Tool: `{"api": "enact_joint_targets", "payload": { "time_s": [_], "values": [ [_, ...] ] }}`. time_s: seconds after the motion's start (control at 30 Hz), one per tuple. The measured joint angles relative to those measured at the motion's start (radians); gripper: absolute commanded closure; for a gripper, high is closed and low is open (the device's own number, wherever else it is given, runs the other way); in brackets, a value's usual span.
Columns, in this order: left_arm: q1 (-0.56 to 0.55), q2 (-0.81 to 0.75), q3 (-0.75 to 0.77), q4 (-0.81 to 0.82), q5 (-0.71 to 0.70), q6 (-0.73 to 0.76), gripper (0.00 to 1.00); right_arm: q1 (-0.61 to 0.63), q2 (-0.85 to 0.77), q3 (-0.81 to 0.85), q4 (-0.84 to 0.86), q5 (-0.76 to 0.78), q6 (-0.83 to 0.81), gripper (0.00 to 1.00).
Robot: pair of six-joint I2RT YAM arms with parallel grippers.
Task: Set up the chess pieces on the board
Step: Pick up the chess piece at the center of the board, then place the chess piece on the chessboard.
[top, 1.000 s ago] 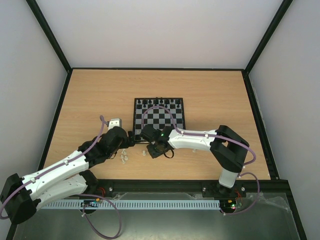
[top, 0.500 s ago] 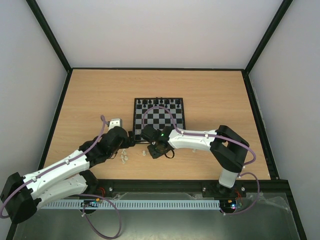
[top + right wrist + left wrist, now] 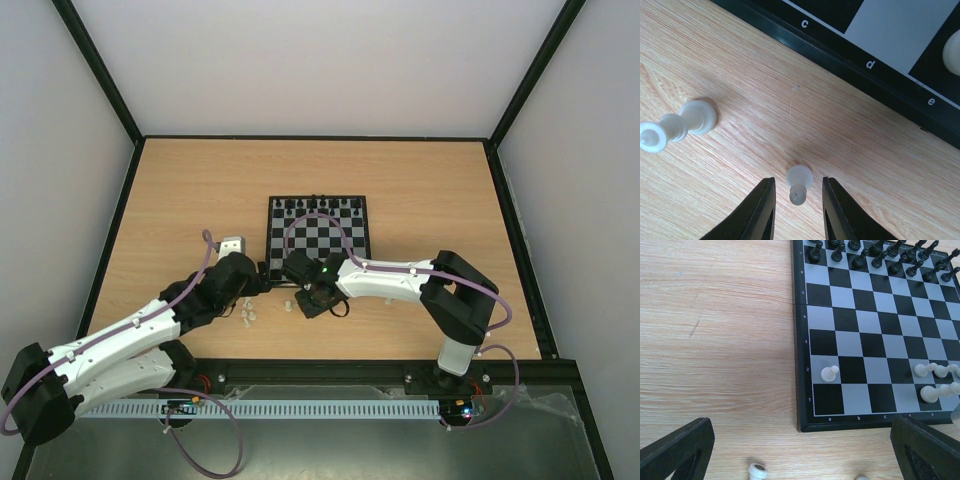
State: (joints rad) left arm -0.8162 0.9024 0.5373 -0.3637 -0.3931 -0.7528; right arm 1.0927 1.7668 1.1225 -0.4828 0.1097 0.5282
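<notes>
— Where do you stand on the setup?
— Early. An a2 pawn (image 3: 829, 374) stands on the board (image 3: 798, 365). Other chess pieces (image 3: 932, 371) lie toppled near its edge, and more are on the worktop (image 3: 715, 340). Your right jaws straddle a loose pawn (image 3: 800, 185), unclosed. Left jaws are spread, gripping nothing.

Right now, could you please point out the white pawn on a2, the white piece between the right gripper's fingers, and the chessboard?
white pawn on a2 (image 3: 829, 374), left wrist view, its body.
white piece (image 3: 799, 180), right wrist view, its middle.
chessboard (image 3: 855, 425), left wrist view, near black frame.
</notes>
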Motion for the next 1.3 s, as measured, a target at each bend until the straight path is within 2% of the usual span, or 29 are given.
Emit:
{"api": "enact_joint_targets", "payload": {
  "time_s": [0.3, 0.5, 0.7, 1.03, 1.3],
  "values": [
    [0.0, 0.003, 0.0, 0.005, 0.0, 0.0, 0.01, 0.0, 0.0, -0.005, -0.002, -0.005, -0.005, 0.82],
    [0.0, 0.003, 0.0, 0.005, 0.0, 0.0, 0.01, 0.0, 0.002, -0.007, -0.001, -0.013, -0.006, 0.92],
    [0.0, 0.003, 0.0, 0.005, 0.0, 0.0, 0.0, 0.0, 0.002, 0.003, -0.012, -0.003, -0.012, 0.93],
    [0.0, -0.011, 0.0, 0.002, -0.001, 0.0, 0.01, -0.061, 0.005, 0.306, -0.112, 0.055, -0.073, 0.93],
    [0.0, -0.019, 0.0, -0.002, 0.0, 0.0, 0.0, -0.16, 0.109, 0.42, -0.153, 0.057, -0.127, 0.93]
  ]
}}
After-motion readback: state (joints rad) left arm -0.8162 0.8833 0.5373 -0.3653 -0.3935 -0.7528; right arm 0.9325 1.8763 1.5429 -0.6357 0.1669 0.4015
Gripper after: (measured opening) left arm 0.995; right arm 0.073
